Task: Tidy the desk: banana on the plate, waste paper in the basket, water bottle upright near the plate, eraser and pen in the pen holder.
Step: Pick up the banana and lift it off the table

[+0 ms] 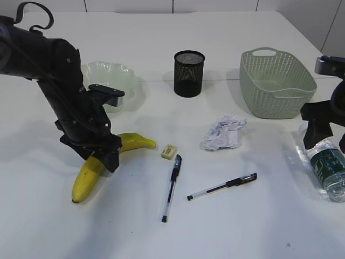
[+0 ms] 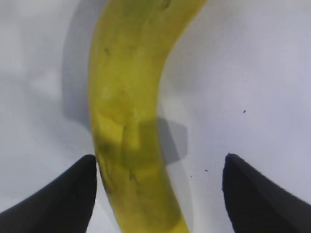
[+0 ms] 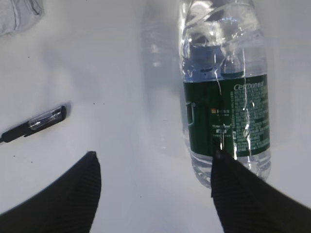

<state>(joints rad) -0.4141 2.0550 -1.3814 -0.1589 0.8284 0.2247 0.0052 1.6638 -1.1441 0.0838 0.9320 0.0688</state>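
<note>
1. The left pincer (image 2: 160,194) is standing wide open over the long curved yellow banana (image 1: 99,164), its two black fingers (image 2: 63,199) flanking the fruit's smooth, faintly bruised skin; one finger is sitting just beside the peel, the other well clear, and nothing is gripped.
2. The right pincer (image 3: 155,194) is likewise gaping wide, holding nothing; its ribbed black finger (image 3: 252,199) is overlapping the bottom end of the small clear plastic water bottle (image 3: 226,87), though contact cannot be told.
3. That bottle, with its dark green label, is lying on its side at the right edge of the plain white worktop (image 1: 161,38), well apart from the dish.
4. The translucent pale green plate with a ruffled rim (image 1: 116,75) is sitting behind the left arm, partly hidden by it.
5. The black metal mesh pen holder (image 1: 189,73) is standing upright at the middle rear, and the oval grey-green woven-pattern basket (image 1: 277,83) is resting to its right.
6. A crumpled ball of white waste paper (image 1: 223,132) is lying in front of the basket.
7. The tiny pale yellow eraser block (image 1: 168,151) is lying between the banana's tip and a blue-black pen (image 1: 172,186); a second, clear-barrelled black pen (image 1: 222,186) is lying slantwise nearby.
</note>
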